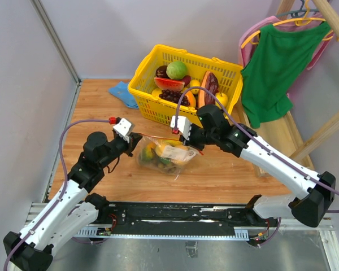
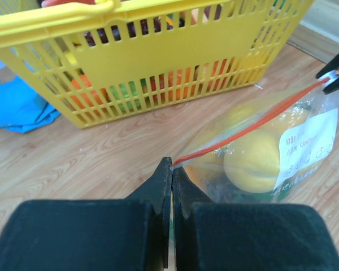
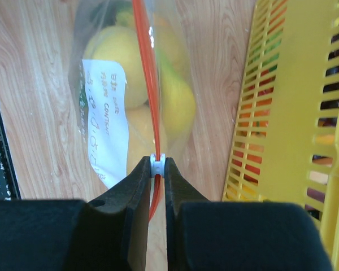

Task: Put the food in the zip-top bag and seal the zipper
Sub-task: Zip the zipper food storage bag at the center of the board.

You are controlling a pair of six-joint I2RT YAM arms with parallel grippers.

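Just in front of the yellow slatted plastic basket (image 1: 148,100) lies the clear crinkly zip-top bag (image 1: 166,155), holding yellow toy fruits (image 2: 254,161). Its long axis runs alongside the basket's near wall. The thin orange-red zipper strip (image 2: 254,125) stretches taut along that line. The left gripper (image 2: 172,166) is pinched on one end, and the right gripper (image 3: 157,164) is clamped on the small white slider (image 3: 157,164) at the other.

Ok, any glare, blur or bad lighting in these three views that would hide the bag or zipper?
Top external: even light, sharp, only mild sheen on the bag. Left wrist: the left claw is a dark, soft-edged mass up close, while the zipper and basket are clear. Right wrist: the right claw is equally dark, but zipper and bag label are crisp.
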